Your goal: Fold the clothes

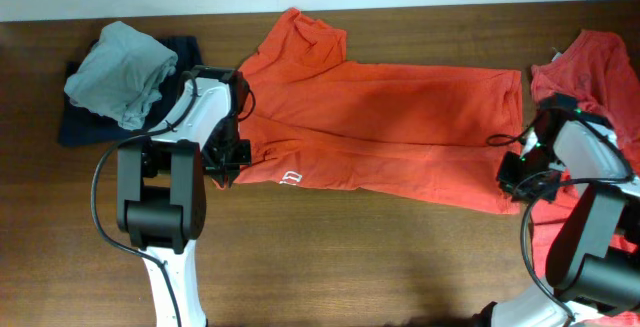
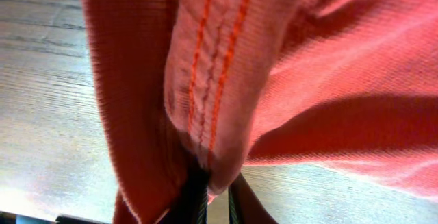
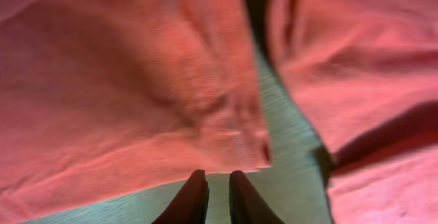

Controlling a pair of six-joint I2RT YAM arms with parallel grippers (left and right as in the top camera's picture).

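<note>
Orange-red fine-knit shirt (image 1: 380, 117) lies spread lengthwise across the middle of the brown wood-grain desk (image 1: 330, 257), shallowly creased, with small white print near its lower edge. Left hand (image 1: 225, 162) pinches a fold of the double-stitched hem at the shirt's left end; right hand (image 1: 520, 172) sits at the lower right corner, fingers (image 3: 195, 196) pressed nearly together over the hem, cloth between them or not I cannot tell. Second shirt (image 1: 600, 67) is bunched far right, and a grey garment (image 1: 120, 72) is heaped on dark cloth (image 1: 80, 132) far left.

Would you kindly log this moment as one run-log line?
orange T-shirt spread out | left gripper shut on its stitched edge | right gripper at far edge, grip unclear
</note>
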